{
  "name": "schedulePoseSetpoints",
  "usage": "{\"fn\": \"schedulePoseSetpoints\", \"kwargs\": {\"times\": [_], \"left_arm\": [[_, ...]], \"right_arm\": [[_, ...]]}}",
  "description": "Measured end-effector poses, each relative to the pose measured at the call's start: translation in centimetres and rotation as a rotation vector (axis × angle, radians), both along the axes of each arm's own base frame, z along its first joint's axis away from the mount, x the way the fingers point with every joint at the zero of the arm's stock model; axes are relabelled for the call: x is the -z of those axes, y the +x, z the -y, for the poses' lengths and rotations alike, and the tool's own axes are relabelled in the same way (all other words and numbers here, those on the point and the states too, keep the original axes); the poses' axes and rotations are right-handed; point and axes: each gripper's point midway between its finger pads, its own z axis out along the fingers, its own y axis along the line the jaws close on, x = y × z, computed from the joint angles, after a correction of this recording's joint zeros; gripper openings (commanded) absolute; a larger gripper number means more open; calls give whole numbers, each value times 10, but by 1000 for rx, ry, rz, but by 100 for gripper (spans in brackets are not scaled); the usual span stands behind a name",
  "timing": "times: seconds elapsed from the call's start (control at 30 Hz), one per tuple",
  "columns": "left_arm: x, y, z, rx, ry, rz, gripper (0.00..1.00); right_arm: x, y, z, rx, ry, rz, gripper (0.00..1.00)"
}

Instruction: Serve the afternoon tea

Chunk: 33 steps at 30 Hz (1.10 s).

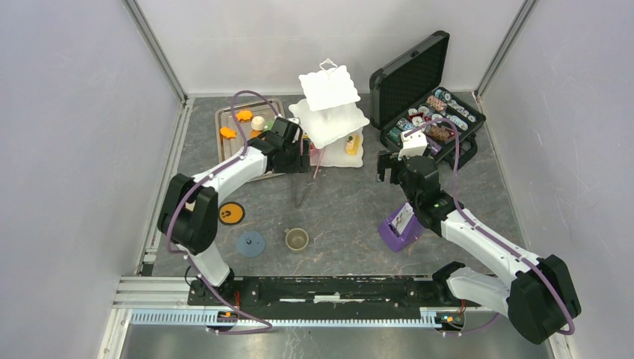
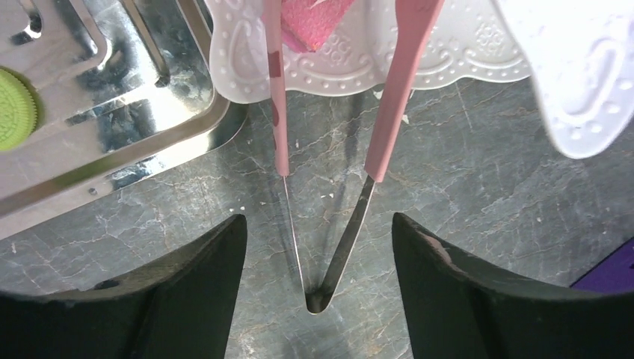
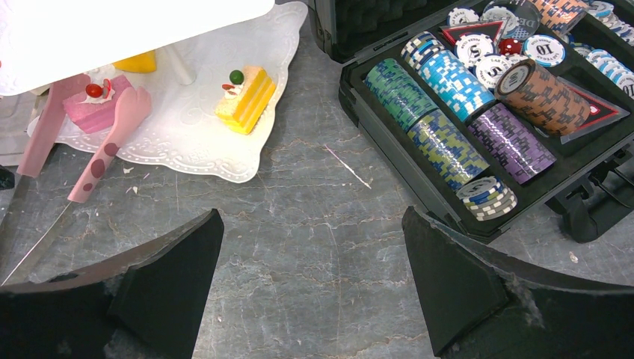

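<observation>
The white three-tier stand [image 1: 329, 112] stands at the back middle. On its bottom tier [image 3: 187, 142] lie a pink pastry [image 3: 93, 105] and a yellow cake pastry [image 3: 243, 93]. Pink tongs [image 2: 278, 112] rest on the table, tips on the tier by the pink pastry [image 2: 314, 19], metal hinge toward me. My left gripper [image 2: 319, 224] is open, its fingers either side of the hinge and clear of it. My right gripper [image 3: 314, 224] is open over bare table right of the stand. Orange and cream pastries sit on the metal tray [image 1: 232, 112]; a green pastry [image 2: 15, 108] too.
An open black case of poker chips [image 1: 426, 112] stands at the back right. A purple card holder [image 1: 400, 228] sits by the right arm. An olive cup [image 1: 297, 239], a blue coaster [image 1: 250, 244] and an orange-rimmed coaster [image 1: 231, 213] lie near the front.
</observation>
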Motion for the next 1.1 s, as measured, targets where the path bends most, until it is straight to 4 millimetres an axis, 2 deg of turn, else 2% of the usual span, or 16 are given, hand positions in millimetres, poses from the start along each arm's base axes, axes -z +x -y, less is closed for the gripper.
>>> {"fn": "schedulePoseSetpoints", "kwargs": {"times": [0.13,0.3,0.5,0.63,0.73,0.9,1.1], "left_arm": [[-5,0,3,15,-22,31,94],[20,-12,9,38,-6,34,97],[48,-15,33,76,90,117,92],[65,-16,34,80,175,164,89],[64,-7,31,50,196,200,84],[64,3,30,23,199,235,69],[63,5,28,12,207,246,64]], "right_arm": [[0,0,0,0,0,-1,98],[0,0,0,0,0,-1,98],[2,0,0,-1,-2,-4,98],[3,-1,0,-1,-3,-5,98],[4,-1,0,-1,-3,-6,98],[5,-1,0,-1,-3,-6,98],[5,-1,0,-1,-3,-6,98]]}}
